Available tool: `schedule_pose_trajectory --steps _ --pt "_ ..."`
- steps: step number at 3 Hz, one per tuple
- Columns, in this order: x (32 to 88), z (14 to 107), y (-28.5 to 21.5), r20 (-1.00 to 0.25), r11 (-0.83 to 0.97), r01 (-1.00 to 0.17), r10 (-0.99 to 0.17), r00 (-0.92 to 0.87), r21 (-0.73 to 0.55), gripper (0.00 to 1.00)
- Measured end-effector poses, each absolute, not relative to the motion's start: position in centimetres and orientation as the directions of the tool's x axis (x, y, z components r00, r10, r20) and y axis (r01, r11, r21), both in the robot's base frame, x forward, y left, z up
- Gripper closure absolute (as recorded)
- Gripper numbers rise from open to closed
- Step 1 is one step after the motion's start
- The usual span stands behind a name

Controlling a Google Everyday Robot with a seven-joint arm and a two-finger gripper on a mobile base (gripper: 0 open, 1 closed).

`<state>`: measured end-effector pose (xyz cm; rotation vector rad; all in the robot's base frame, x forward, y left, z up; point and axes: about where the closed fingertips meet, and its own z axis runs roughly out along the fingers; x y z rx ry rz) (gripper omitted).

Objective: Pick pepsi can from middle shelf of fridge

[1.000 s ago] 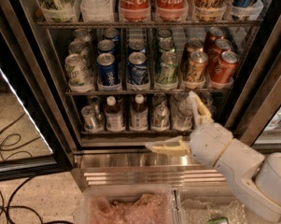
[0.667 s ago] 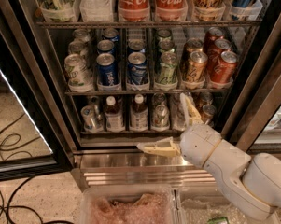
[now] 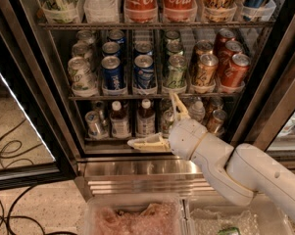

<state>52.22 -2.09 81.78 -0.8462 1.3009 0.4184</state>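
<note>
The gripper [image 3: 152,119] hangs before the fridge's [image 3: 137,173] bottom rack, just below the middle shelf [image 3: 137,96]. Its two fingers are spread wide and hold nothing. The pepsi can [image 3: 143,73] stands upright at that shelf's front rail, left of centre, beside a second blue can [image 3: 112,73].

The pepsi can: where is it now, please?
Camera view: the pepsi can fronts the middle shelf, left of centre, between a green-white can and another blue can; the gripper is below-right, jaws open.
</note>
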Motion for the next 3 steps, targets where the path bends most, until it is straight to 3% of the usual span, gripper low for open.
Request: schedule_pose_trajectory --steps 3 --pt "53.3 80.9 -1.3 -0.953 0.645 -0.705 -0.151 0.262 -0.296 0.00"
